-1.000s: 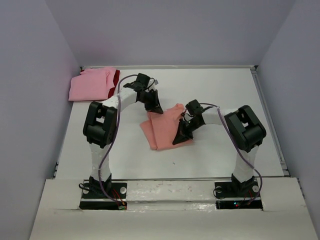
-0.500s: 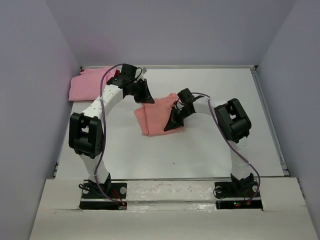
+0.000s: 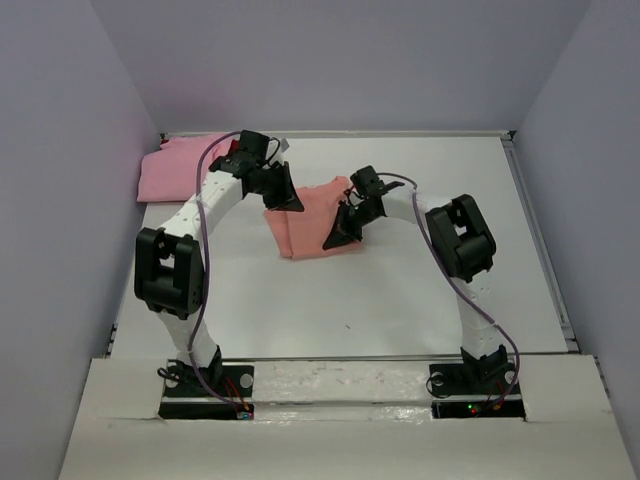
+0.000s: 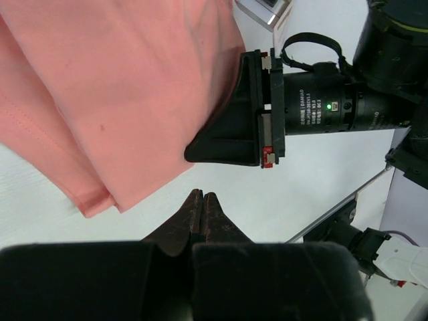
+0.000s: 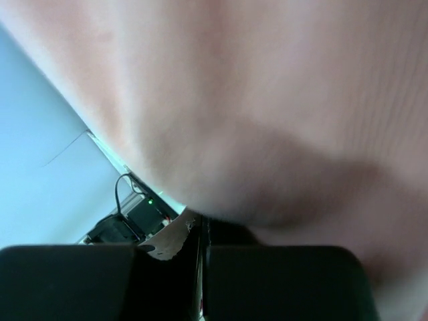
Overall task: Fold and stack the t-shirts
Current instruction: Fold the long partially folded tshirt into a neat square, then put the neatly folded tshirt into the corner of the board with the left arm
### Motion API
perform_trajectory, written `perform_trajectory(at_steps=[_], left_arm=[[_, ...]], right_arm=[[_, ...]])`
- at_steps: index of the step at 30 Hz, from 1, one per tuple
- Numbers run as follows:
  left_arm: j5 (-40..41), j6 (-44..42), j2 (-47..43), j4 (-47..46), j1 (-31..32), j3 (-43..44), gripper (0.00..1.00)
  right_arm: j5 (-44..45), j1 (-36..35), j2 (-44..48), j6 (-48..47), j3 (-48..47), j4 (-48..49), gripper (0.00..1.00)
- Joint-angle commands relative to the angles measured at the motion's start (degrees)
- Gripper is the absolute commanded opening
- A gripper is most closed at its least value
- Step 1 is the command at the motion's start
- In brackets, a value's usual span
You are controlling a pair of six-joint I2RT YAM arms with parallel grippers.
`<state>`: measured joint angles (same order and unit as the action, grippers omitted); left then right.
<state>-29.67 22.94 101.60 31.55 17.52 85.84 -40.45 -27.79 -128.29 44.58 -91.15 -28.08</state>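
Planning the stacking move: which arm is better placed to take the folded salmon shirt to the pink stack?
Probably left: the left gripper, jaws shut, sits at the edge of the salmon shirt facing the pink stack; the right gripper is on the opposite side, farther away.

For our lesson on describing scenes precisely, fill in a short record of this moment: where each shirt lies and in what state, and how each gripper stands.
Salmon-orange t-shirt: folded, flat on the table, mid-table between the grippers
Pink t-shirt pile: far left corner, partly hidden by the left arm
Left gripper: shut, nothing between its fingers, at the folded shirt's far left corner
Right gripper: shut, tip at the shirt's near right part; whether it pinches cloth cannot be told
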Motion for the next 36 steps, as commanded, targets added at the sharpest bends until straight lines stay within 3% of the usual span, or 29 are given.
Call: perform_trajectory(at_steps=[1,6,7,10,14,16,21,24,36], left_arm=[[-0.8,-0.7,-4.0,0.8,0.0,-0.3,0.00],[-0.6,-0.8,-5.4,0.7,0.0,-0.3,0.04],[-0.5,-0.8,-5.8,0.4,0.0,-0.3,0.08],[0.2,-1.1,-7.0,0.8,0.0,0.3,0.21],[1.6,-2.0,-7.7,2.1,0.0,-0.6,0.53],[4.1,-1.8,-7.6,3.0,0.0,-3.0,0.61],[8.7,-0.9,-5.9,4.3,-0.1,-10.5,0.63],[11.1,0.6,-6.0,1.7,-0.4,-13.7,0.73],[9.8,5.8,-1.0,-6.9,-2.7,-16.9,0.75]], right_arm=[[0.3,0.3,6.6,-0.5,-1.1,-0.1,0.00],[-5.1,0.3,13.7,-1.3,-2.4,0.0,0.21],[-5.3,0.3,14.9,-1.7,-2.8,0.0,0.34],[-7.1,0.3,18.0,-1.4,-5.1,-0.1,0.52],[-7.4,0.3,20.7,-1.9,-6.4,-1.8,0.64],[-6.7,0.3,22.3,-3.0,-6.3,-3.1,0.64],[-6.3,2.0,24.9,-6.2,-4.2,-5.3,0.65],[-6.0,2.5,25.9,-8.5,-4.6,-7.5,0.66],[-5.2,6.7,32.5,-10.9,-1.7,-8.7,0.70]])
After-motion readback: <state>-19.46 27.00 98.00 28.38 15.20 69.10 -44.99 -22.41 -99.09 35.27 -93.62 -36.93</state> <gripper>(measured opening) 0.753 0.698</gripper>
